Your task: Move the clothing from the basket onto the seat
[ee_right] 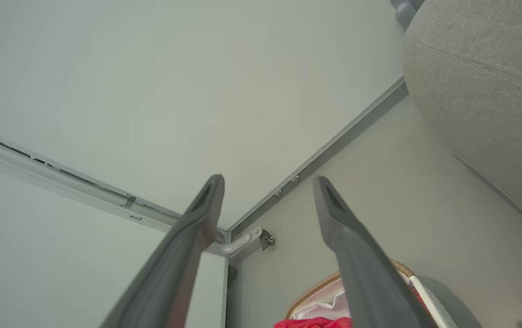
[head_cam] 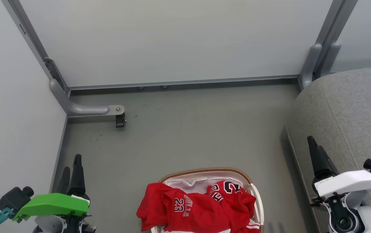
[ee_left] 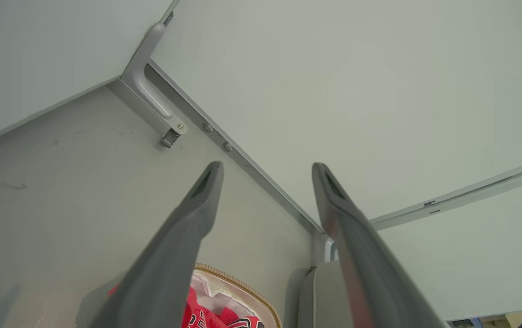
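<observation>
You'll find the red jerseys [head_cam: 198, 207] heaped in the laundry basket [head_cam: 204, 171], one spilling over its rim. They're likely light, limp and slippery, so pinch a raised fold. The grey seat [head_cam: 350, 106] stands at the robot's right. The left end effector [ee_left: 265, 171] and right end effector [ee_right: 267, 182] are spread wide, empty.

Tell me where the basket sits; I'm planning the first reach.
In the head view the basket stands on the floor at bottom centre, left of the grey seat.

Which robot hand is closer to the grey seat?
Right. The right gripper hangs at the edge of the seat; the left gripper is on the far side of the basket, near the wall.
</observation>
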